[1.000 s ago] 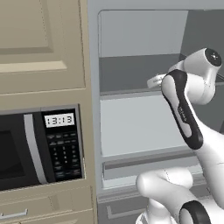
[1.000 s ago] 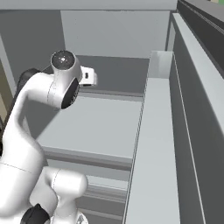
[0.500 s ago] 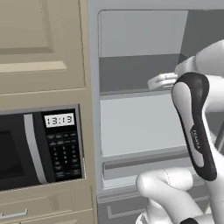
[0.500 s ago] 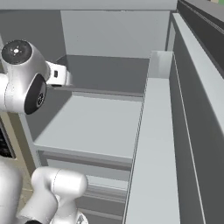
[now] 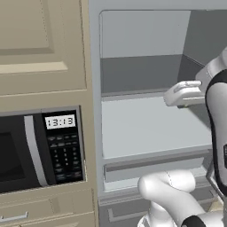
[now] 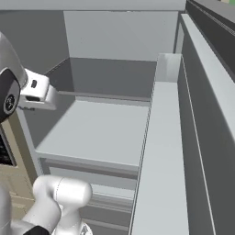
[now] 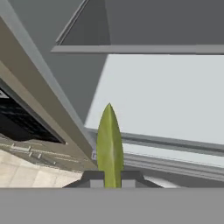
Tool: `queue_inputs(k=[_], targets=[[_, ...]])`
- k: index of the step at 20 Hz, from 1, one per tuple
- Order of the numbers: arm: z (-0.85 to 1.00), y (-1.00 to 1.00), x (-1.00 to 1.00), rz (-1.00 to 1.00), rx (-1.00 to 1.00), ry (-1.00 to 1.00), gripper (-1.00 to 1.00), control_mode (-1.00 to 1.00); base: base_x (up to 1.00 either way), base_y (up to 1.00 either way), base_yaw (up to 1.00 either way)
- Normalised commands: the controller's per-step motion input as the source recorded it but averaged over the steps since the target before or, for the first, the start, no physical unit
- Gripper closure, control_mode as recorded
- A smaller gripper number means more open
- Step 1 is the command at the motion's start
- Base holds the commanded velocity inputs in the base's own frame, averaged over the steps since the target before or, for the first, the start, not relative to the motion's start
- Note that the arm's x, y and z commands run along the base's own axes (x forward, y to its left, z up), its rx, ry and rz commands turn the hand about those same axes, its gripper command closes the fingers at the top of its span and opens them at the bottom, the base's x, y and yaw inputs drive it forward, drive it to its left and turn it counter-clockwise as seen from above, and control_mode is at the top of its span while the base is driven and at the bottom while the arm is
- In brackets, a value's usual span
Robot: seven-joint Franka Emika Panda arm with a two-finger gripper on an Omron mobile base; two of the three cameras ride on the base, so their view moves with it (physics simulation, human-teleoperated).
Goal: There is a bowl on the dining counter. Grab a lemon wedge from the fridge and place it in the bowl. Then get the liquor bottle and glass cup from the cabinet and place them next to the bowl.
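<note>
The hand [image 7: 109,177] is clamped on a slim, pointed, yellow-green lemon wedge [image 7: 109,144] before the fridge's [image 5: 146,75] smooth grey shelf [image 7: 170,100].

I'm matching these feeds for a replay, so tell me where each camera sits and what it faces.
Left base view: behind the arm's left, facing the microwave and open fridge; white arm at right.
Right base view: behind its right, facing the fridge shelf along the open door; arm at left.
Hand view: on the hand, along the gripper, shut on the lemon wedge, facing the shelf.
All three share the fridge interior.
</note>
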Motion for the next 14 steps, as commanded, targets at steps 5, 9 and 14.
queue_inputs(k=[5, 9, 14], targets=[[-0.51, 0.11, -0.65, 0.0, -0.02, 0.07, 1.0, -1.0, 0.0, 0.0, 0.0], [-0.6, 0.12, -0.06, -0.03, -0.02, 0.03, 1.0, -1.0, 0.0, 0.0, 0.0], [-0.48, 0.17, 0.1, -0.05, -0.01, 0.11, 1.0, -1.0, 0.0, 0.0, 0.0]])
